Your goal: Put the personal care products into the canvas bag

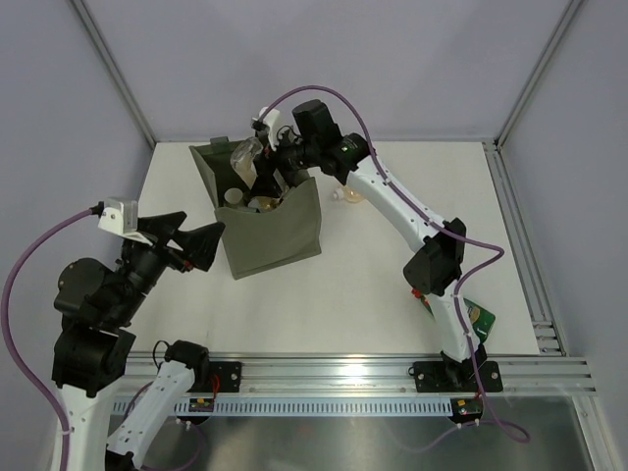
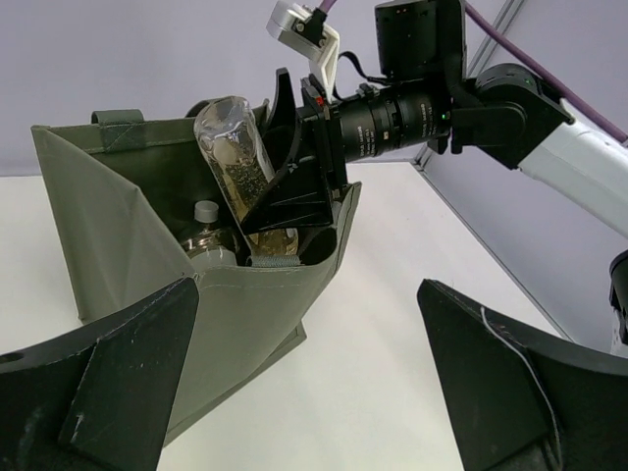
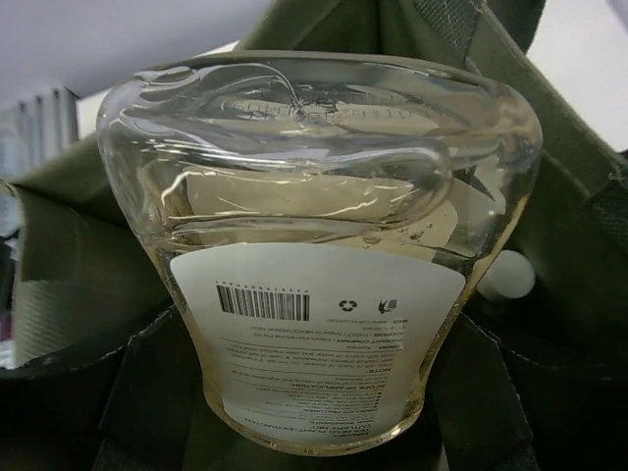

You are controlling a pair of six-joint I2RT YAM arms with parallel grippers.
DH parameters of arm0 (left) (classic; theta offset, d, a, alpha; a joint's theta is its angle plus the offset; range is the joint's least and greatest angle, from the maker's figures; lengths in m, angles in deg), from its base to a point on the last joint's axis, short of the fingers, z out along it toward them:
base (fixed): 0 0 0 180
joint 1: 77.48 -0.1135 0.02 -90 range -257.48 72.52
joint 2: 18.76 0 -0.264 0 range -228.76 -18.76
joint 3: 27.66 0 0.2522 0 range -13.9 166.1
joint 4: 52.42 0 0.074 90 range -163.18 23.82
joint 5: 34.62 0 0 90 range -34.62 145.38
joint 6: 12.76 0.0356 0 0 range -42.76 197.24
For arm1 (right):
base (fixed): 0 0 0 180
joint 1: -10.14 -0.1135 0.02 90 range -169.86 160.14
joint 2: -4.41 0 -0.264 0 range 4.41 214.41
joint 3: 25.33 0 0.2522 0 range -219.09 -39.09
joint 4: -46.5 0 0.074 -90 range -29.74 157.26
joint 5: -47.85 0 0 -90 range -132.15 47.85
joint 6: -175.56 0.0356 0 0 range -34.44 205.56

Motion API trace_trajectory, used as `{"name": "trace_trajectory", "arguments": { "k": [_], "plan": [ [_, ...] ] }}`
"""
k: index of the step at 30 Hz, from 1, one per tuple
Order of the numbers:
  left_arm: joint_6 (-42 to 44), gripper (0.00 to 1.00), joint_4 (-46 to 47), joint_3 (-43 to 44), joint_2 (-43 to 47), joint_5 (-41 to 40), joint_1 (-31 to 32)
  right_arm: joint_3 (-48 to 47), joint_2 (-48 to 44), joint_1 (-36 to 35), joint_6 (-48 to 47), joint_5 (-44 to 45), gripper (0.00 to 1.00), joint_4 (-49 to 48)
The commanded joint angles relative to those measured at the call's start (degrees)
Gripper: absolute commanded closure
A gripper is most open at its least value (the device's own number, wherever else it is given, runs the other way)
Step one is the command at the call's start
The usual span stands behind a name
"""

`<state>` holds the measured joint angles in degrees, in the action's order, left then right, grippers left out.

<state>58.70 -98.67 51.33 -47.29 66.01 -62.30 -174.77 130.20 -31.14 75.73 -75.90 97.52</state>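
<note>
My right gripper (image 1: 265, 165) is shut on a flat translucent amber bottle (image 1: 245, 152), holding it tilted over the open mouth of the olive canvas bag (image 1: 273, 237). In the right wrist view the bottle (image 3: 314, 245) fills the frame, base toward the camera, between dark fingers (image 3: 147, 392). From the left wrist, the bottle (image 2: 235, 162) leans above the bag (image 2: 245, 314), which holds a grey-capped container (image 2: 205, 212). A white cap (image 3: 505, 277) shows deep in the bag. My left gripper (image 1: 201, 235) stands open beside the bag's left wall, holding nothing.
A pale bottle (image 1: 348, 194) lies on the table just right of the bag, behind it. A green packet (image 1: 478, 316) sits by the right arm's base. Metal frame rails run along the table's right and near edges.
</note>
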Motion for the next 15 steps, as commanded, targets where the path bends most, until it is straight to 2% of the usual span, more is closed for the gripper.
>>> {"name": "trace_trajectory", "arguments": {
  "k": [1,2,4,5,8,15],
  "plan": [
    [1.5,0.01,0.9,0.2,0.4,-0.6,0.0,-4.1,-3.5,0.1,-11.9,0.9,0.74,2.5],
    [1.7,0.01,1.0,-0.1,0.3,-0.4,0.0,-5.4,-2.8,0.0,-17.9,-2.4,0.59,5.4],
    [2.1,0.01,1.3,-0.3,0.1,0.3,0.0,-7.3,-1.3,-0.9,-20.7,-1.5,0.45,9.4],
    [2.4,0.01,1.3,-0.3,0.0,0.3,0.0,-7.1,-1.1,-1.3,-21.9,-0.9,0.3,9.8],
    [3.0,0.01,0.8,0.2,-0.1,0.4,0.0,-5.1,-1.2,-3.0,-24.6,3.1,0.01,8.5],
    [3.1,0.01,-0.6,-1.2,2.5,-0.7,0.0,-7.5,-1.9,-3.5,-22.5,5.0,0.0,6.6]
  ]
}}
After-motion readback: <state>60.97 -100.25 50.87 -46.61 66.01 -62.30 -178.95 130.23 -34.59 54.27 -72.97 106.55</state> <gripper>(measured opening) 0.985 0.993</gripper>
